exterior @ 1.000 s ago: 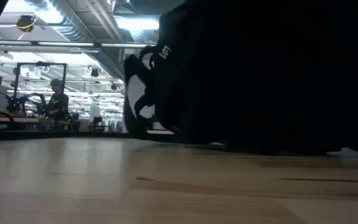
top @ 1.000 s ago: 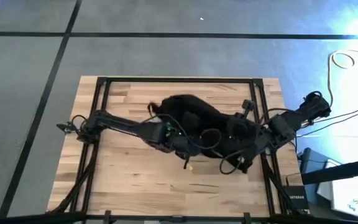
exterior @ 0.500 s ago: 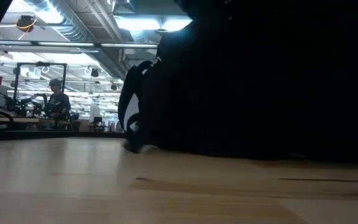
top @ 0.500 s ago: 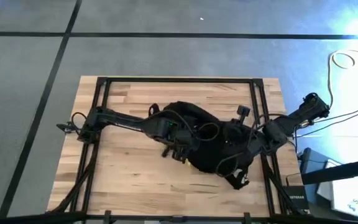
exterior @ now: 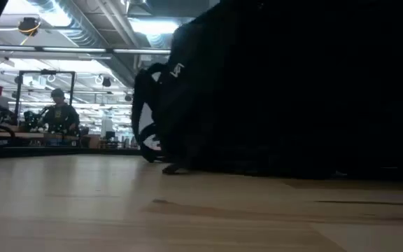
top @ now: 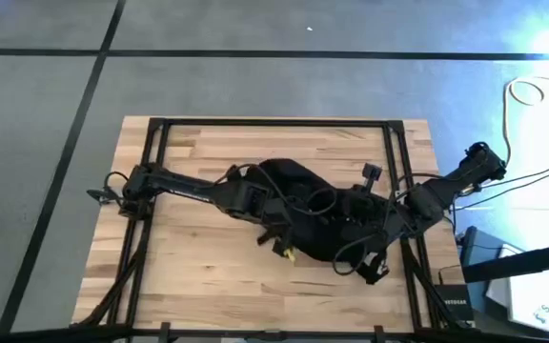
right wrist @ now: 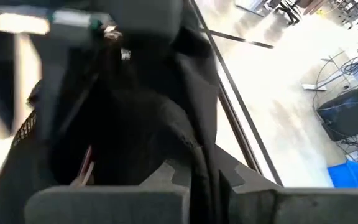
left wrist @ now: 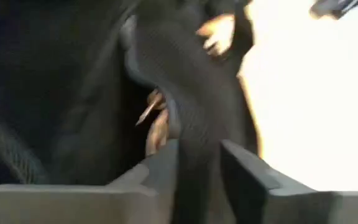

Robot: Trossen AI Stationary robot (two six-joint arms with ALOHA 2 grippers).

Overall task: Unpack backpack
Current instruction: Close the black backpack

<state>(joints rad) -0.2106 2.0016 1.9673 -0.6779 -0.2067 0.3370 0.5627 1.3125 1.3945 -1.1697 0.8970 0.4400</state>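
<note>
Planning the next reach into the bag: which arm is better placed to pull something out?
Probably the left. Its gripper is at the backpack edge near a small yellow item. The right gripper pinches fabric, apparently holding the bag.

A light wooden tabletop [top: 208, 276] stands on grey floor [top: 46, 143] crossed by dark lines. Beyond it, a workshop with bright ceiling lights [exterior: 152, 26] holds a person [exterior: 59, 115] at a bench.
</note>
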